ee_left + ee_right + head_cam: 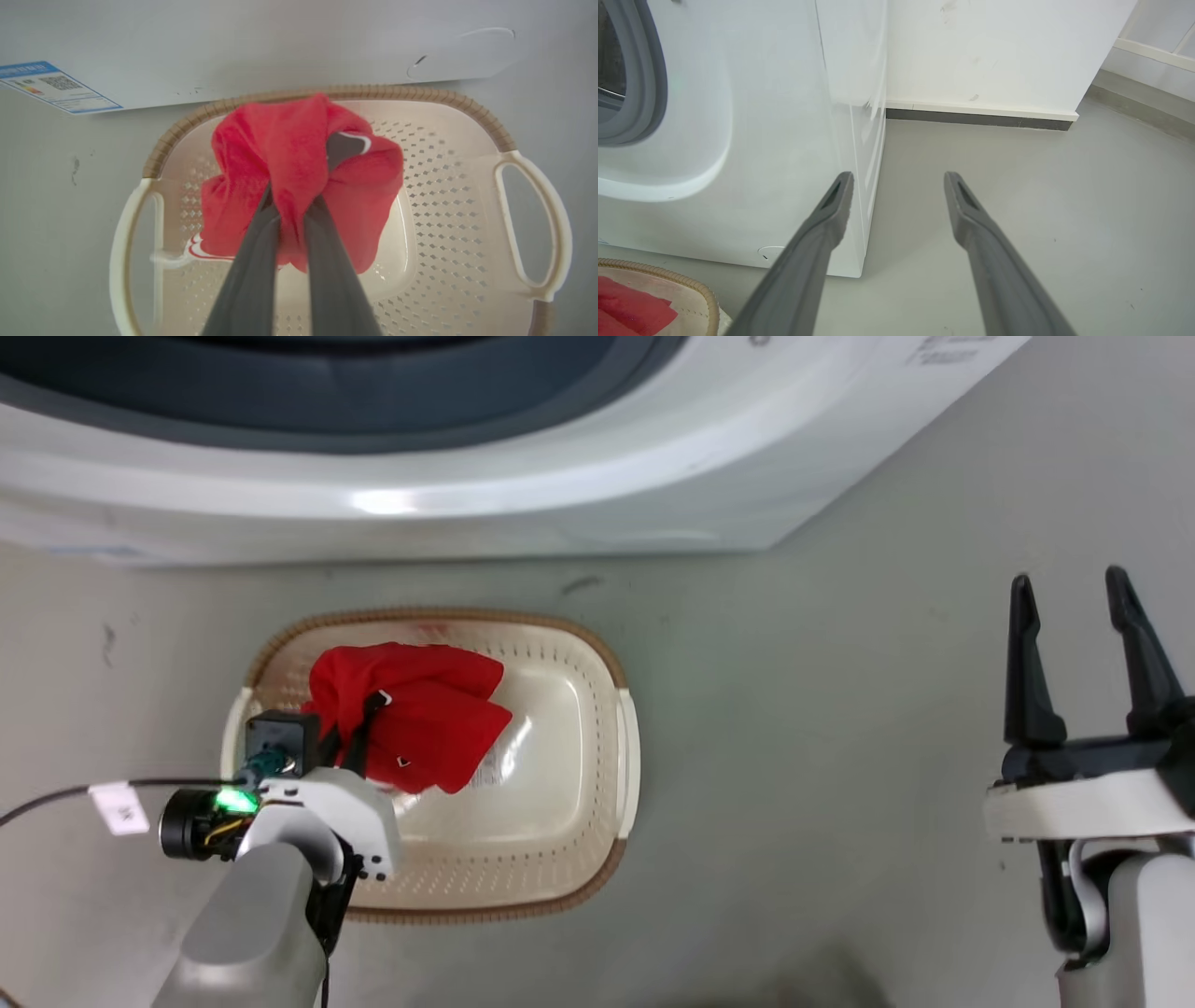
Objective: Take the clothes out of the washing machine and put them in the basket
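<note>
You see a blue-edged sticker (56,88) on the washing machine (280,42), at 10 o'clock in the left wrist view. Its print is too small to read, and so is the white cable tag (119,807). Your left gripper (301,186) is clamped on the red clothes (355,205), bunched over the inside of the basket (472,109). Your right gripper (1070,583), at 3 o'clock in the head view, has its fingers spread wide and holds nothing.

It looked like a plain laundry corner: a white front-loading washing machine (560,467) stood on a smooth grey floor (840,756) beside a white wall (994,46) with a dark skirting strip (971,118), and a cream basket (630,747) sat before it.
</note>
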Robot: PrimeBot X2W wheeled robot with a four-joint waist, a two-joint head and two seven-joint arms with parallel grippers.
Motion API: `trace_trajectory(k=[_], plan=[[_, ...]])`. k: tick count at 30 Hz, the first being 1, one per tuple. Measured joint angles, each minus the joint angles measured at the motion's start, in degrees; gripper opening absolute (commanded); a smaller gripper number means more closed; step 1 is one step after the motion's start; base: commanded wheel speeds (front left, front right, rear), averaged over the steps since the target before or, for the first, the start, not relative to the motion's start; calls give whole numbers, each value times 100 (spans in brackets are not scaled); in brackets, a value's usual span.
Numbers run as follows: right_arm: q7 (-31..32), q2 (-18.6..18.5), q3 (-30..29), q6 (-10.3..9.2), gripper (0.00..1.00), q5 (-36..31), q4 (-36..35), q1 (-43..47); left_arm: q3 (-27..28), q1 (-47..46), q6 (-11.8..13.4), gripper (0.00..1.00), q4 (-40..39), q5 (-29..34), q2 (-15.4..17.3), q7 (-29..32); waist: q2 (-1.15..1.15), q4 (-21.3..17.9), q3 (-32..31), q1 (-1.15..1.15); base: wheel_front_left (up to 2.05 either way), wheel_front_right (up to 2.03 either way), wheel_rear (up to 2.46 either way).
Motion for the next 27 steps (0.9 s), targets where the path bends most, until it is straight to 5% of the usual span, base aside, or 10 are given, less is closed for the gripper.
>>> trace_trajectory(k=[11,24,25,26,27], plan=[[0,0,-80,0,100,-120,-602,-237,-36,-1129,43,0,1317,243,-44,-1,0,-84,1212,0,0,0,0],[0,-1,-146,0,100,-277,-972,-236,67,-1694,71,0,1717,240,-193,-1,0,-80,2048,0,0,0,0],[0,0,-146,0,100,-278,-964,-237,89,-1693,90,86,1720,237,-201,-1,0,-75,2032,0,0,0,0],[0,-1,-143,0,100,-282,-949,-237,100,-1691,124,100,1707,238,-211,-1,0,-70,2006,0,0,0,0],[0,-1,-127,-1,100,-298,-934,-240,115,-1683,110,100,1674,237,-221,-1,0,-65,1973,0,0,0,0]])
